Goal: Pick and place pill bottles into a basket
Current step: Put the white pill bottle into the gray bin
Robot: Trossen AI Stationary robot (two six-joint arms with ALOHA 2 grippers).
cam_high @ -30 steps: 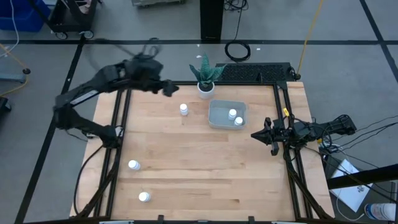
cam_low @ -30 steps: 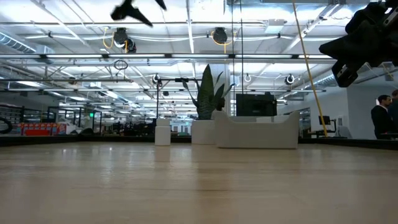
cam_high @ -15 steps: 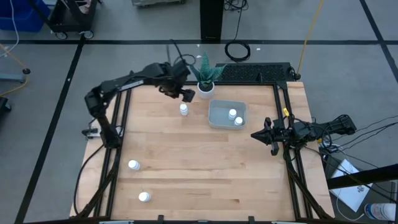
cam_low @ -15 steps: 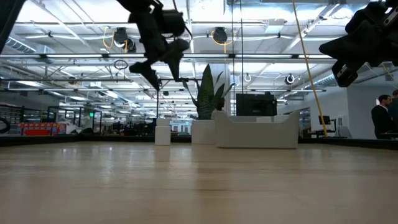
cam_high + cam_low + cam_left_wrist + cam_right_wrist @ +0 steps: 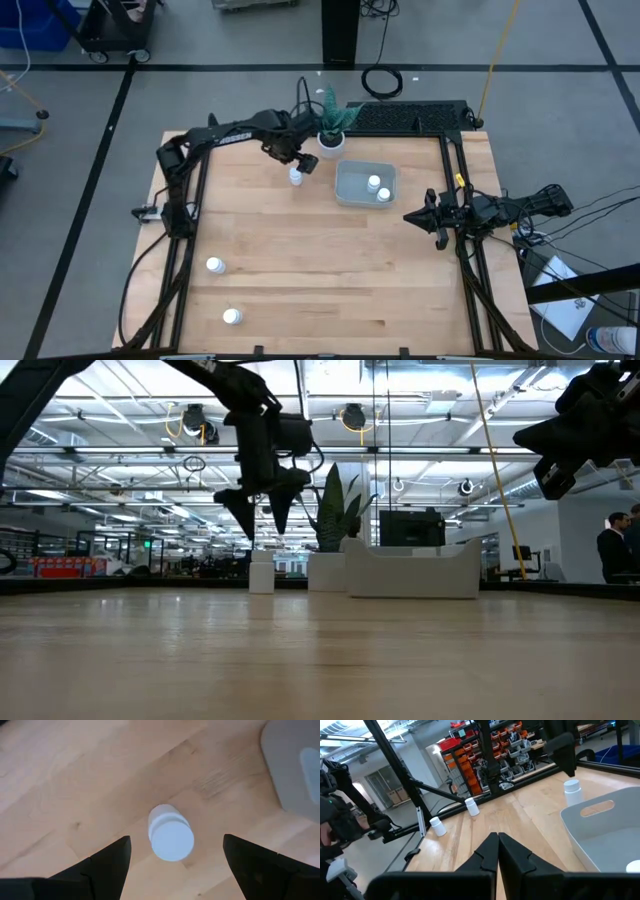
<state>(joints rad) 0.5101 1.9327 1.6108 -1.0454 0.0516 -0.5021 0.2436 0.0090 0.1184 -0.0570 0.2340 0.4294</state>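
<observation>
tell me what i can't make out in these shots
- High view: the left gripper covers part of the pill bottle beneath it.
- Low view: the basket wall hides the bottles inside.
- Left wrist view: the basket is cut off by the picture edge.
- Bottle labels: too small in any view.

A potted plant (image 5: pixel 330 125) with long green leaves stood in a white pot at the far edge of the light wooden desk (image 5: pixel 320 260). Just behind it, a black mat (image 5: pixel 410 117) lay along the desk's far side, and a coiled black cable (image 5: pixel 382 82) rested on the grey floor (image 5: pixel 560 110) beyond. A yellow pole (image 5: pixel 497 55) slanted up past the far right corner. At the room's right edge stood a person (image 5: pixel 612 548) in dark clothing.
</observation>
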